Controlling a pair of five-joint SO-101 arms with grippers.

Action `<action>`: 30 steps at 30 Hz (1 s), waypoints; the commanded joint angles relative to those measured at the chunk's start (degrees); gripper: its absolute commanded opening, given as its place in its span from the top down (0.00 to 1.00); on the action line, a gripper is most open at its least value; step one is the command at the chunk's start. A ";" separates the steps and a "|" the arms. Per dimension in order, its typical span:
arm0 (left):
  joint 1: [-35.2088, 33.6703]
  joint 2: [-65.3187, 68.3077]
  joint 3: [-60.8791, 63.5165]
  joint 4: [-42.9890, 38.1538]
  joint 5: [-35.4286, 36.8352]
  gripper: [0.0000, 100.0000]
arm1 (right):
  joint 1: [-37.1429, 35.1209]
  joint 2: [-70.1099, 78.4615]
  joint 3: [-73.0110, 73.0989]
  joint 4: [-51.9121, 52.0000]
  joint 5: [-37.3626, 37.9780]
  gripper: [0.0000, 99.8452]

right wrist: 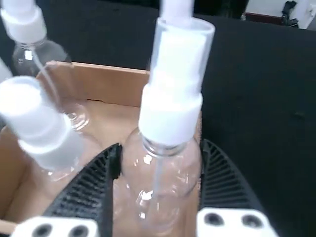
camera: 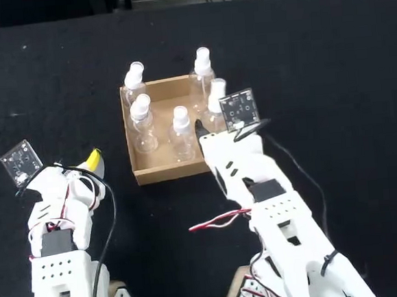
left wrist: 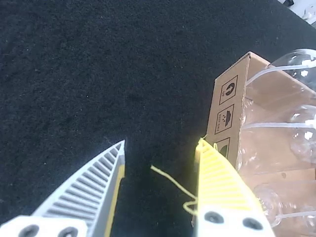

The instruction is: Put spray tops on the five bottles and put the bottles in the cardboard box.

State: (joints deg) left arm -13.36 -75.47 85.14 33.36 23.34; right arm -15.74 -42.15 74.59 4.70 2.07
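Our right tool (right wrist: 160, 145) is open around a capped bottle (right wrist: 170, 98) by the right wall of the cardboard box (right wrist: 103, 81), where lowering could snag and tip it; our left tool (left wrist: 160, 144) gapes empty.

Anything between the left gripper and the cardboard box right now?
No. Just bare black table cover lies between the left gripper and the cardboard box, as the high view shows.

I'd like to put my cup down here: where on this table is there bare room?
Bare table lies left of the cardboard box, ahead of the left gripper, and to the right of the right arm. The box is crowded with bottles, the right gripper open around one.
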 commanded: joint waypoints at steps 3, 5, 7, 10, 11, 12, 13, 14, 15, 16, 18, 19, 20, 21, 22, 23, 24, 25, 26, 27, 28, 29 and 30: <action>-0.57 -0.70 -0.31 -1.05 0.18 0.79 | -0.70 -0.04 -0.31 0.26 0.62 0.78; -0.57 -0.70 -0.31 -1.05 0.18 0.79 | -0.70 -0.04 -0.31 0.26 0.62 0.74; -0.57 -0.70 -0.31 -1.05 0.18 0.79 | -0.70 -0.04 -0.22 0.26 0.62 0.73; -0.57 -0.70 -0.31 -1.05 0.18 0.79 | -0.70 -0.04 -0.22 0.26 0.62 0.73; -0.57 -0.70 -0.31 -1.05 0.18 0.79 | -0.70 -0.04 -0.22 0.26 0.44 0.73; -0.57 -0.70 -0.31 -1.05 0.18 0.79 | -0.70 -0.04 -0.31 0.26 0.62 0.73; -0.57 -0.70 -0.31 -1.05 0.18 0.79 | -0.79 -0.04 -0.40 0.26 0.62 0.74; -0.57 -0.70 -0.31 -1.05 0.18 0.79 | -0.79 -0.04 -0.40 0.26 0.62 0.74; -0.57 -0.70 -0.31 -1.05 0.18 0.79 | -0.79 -0.04 -0.40 0.26 0.62 0.74; -0.57 -0.70 -0.31 -1.05 0.18 0.79 | -0.79 -0.04 -0.40 0.26 0.62 0.74; -0.57 -0.70 -0.31 -1.05 0.18 0.79 | -0.79 -0.04 -0.40 0.26 0.62 0.73; -0.57 -0.70 -0.31 -1.05 0.18 0.79 | -0.79 -0.04 -0.40 0.26 0.62 0.73; -0.57 -0.70 -0.31 -1.05 0.18 0.79 | -0.79 -0.04 -0.40 0.26 0.62 0.73; -0.57 -0.70 -0.31 -1.05 0.18 0.79 | -0.79 -0.04 -0.40 0.26 0.62 0.73; -0.57 -0.70 -0.31 -1.05 0.18 0.79 | -0.79 -0.22 -0.40 0.26 0.62 0.72; -0.57 -0.70 -0.31 -1.05 0.18 0.79 | -0.70 -0.40 -0.40 0.26 0.62 0.71; -0.57 -0.70 -0.31 -1.05 0.18 0.79 | -0.70 -0.48 -0.40 0.26 0.62 0.68; -0.57 -0.70 -0.31 -1.05 0.18 0.79 | -0.70 -0.48 -0.40 0.35 0.62 0.65; -0.57 -0.70 -0.31 -1.05 0.18 0.79 | -0.70 -0.40 -0.40 0.35 0.62 0.63; -0.57 -0.70 -0.31 -1.05 0.18 0.79 | -0.70 -0.31 -0.40 0.35 0.62 0.61; -0.57 -0.70 -0.31 -1.05 0.18 0.79 | -0.70 -0.31 -0.40 0.35 0.62 0.60; -0.57 -0.70 -0.31 -1.05 0.18 0.79 | -0.70 -0.31 -0.40 0.35 0.62 0.60; -0.57 -0.70 -0.31 -1.05 0.18 0.79 | -0.70 -0.31 -0.31 0.35 0.62 0.61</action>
State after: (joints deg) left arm -13.36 -75.47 85.14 33.36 23.34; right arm -15.91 -42.15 74.59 4.70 2.07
